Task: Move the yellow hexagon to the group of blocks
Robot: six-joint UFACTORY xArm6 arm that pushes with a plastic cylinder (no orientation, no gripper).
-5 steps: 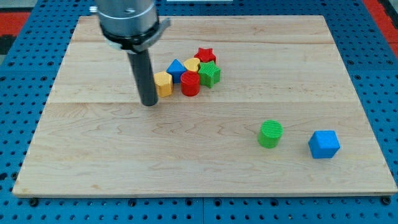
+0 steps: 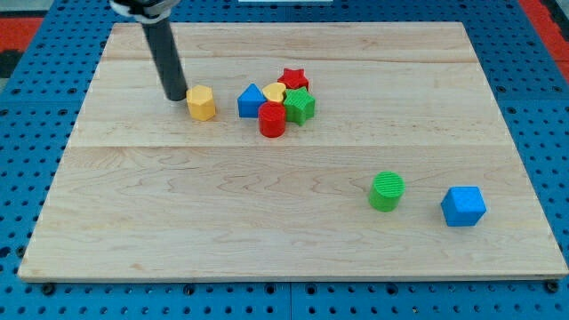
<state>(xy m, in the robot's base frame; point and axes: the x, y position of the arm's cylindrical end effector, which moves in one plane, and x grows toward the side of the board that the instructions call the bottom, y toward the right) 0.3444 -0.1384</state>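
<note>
The yellow hexagon (image 2: 202, 103) lies on the wooden board, apart from the group, a short gap to the left of the blue triangle (image 2: 252, 101). The group holds the blue triangle, a red cylinder (image 2: 272, 119), a yellow heart (image 2: 275, 92), a green block (image 2: 300, 106) and a red star (image 2: 293, 78), packed together. My tip (image 2: 174, 96) rests on the board just left of the yellow hexagon, close to it or touching it.
A green cylinder (image 2: 386, 191) and a blue cube (image 2: 463, 206) lie at the view's lower right. The board (image 2: 178, 231) sits on a blue pegboard surface.
My tip has moved toward the back of the board and to the view's left. The yellow hexagon has shifted left and slightly toward the back, away from the group it was touching.
</note>
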